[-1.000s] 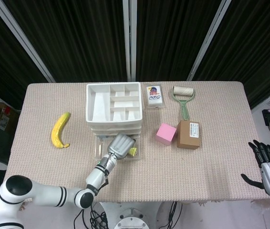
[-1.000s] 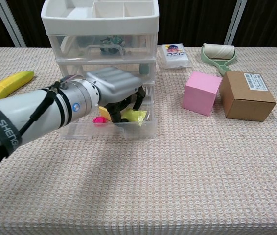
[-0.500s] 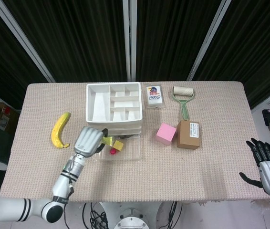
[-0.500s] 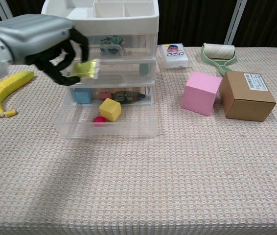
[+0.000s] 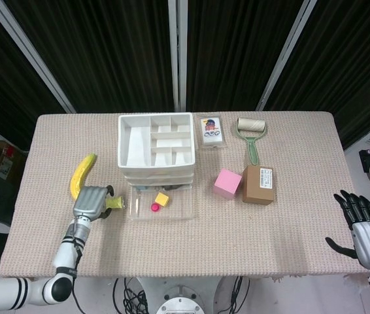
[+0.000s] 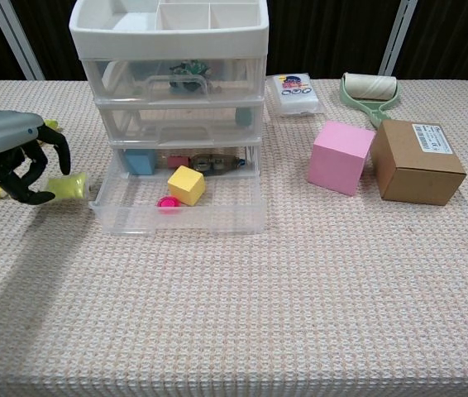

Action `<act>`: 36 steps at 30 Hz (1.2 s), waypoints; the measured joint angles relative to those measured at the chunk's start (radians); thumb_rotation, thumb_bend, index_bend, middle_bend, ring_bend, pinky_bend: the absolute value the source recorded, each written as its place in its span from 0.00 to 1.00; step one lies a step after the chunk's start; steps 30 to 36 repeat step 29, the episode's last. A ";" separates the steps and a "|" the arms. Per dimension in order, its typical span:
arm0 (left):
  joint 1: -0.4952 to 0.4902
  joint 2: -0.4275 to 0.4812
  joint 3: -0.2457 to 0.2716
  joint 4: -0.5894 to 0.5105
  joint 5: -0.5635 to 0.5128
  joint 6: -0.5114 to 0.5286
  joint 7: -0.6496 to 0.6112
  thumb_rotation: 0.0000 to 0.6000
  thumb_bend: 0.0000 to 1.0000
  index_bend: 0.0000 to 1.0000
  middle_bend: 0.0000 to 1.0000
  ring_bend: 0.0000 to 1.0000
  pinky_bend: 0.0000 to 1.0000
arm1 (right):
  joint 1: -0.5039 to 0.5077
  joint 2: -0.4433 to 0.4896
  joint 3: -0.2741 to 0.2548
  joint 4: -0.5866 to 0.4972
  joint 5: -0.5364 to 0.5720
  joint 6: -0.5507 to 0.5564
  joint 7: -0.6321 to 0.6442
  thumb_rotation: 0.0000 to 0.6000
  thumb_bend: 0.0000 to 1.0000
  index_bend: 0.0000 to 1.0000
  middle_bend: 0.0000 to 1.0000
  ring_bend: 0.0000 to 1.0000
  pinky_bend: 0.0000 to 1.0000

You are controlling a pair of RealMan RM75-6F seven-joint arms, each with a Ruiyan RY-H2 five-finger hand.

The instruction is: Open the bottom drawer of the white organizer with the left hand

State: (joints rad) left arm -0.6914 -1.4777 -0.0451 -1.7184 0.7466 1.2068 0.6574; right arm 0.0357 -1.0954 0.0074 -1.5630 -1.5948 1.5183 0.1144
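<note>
The bottom drawer (image 6: 180, 217) of the white organizer (image 6: 170, 50) stands pulled out toward me on the table (image 6: 300, 314), its clear front wall well forward of the two drawers above it. The organizer sits at the rear of the table, left of centre. Inside the open drawer lie a yellow cube (image 6: 186, 184), a small pink round piece (image 6: 167, 203) just beside it, and a blue block (image 6: 138, 161) at the back left corner.

My left hand (image 6: 15, 161) is to the left of the drawer, apart from it, low over the table. Its fingers (image 6: 59, 149) are open beside a small yellow-green packet (image 6: 69, 185), which lies on the table. In the head view the same hand (image 5: 90, 203) lies between the drawer and the banana (image 5: 80, 175), with the packet showing at its right edge.

My right hand (image 5: 363, 229) is at the far right edge of the head view, off the table edge, fingers spread apart and holding nothing.

On the right half of the table: a pink cube (image 6: 341, 156) just beside a brown cardboard box (image 6: 416, 161); behind them a lint roller (image 6: 368, 92) with a green handle; and a small wrapped pack (image 6: 295, 92) near the organizer's right side.
</note>
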 measured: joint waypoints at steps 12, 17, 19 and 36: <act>0.124 0.076 -0.010 -0.029 0.172 0.194 -0.143 1.00 0.13 0.16 0.29 0.33 0.39 | 0.006 0.023 0.010 0.006 0.011 -0.004 0.015 1.00 0.08 0.00 0.00 0.00 0.00; 0.255 0.207 0.019 -0.027 0.326 0.332 -0.279 1.00 0.12 0.16 0.27 0.30 0.32 | 0.016 0.034 0.019 0.007 0.009 -0.006 0.037 1.00 0.08 0.00 0.00 0.00 0.00; 0.316 0.267 0.038 -0.023 0.369 0.379 -0.337 1.00 0.12 0.16 0.27 0.30 0.31 | 0.019 0.036 0.020 0.007 0.009 -0.008 0.048 1.00 0.08 0.00 0.00 0.00 0.00; 0.520 0.371 0.128 -0.037 0.532 0.523 -0.476 1.00 0.12 0.16 0.26 0.29 0.30 | 0.018 0.022 0.013 0.013 -0.003 -0.002 0.066 1.00 0.08 0.00 0.00 0.00 0.00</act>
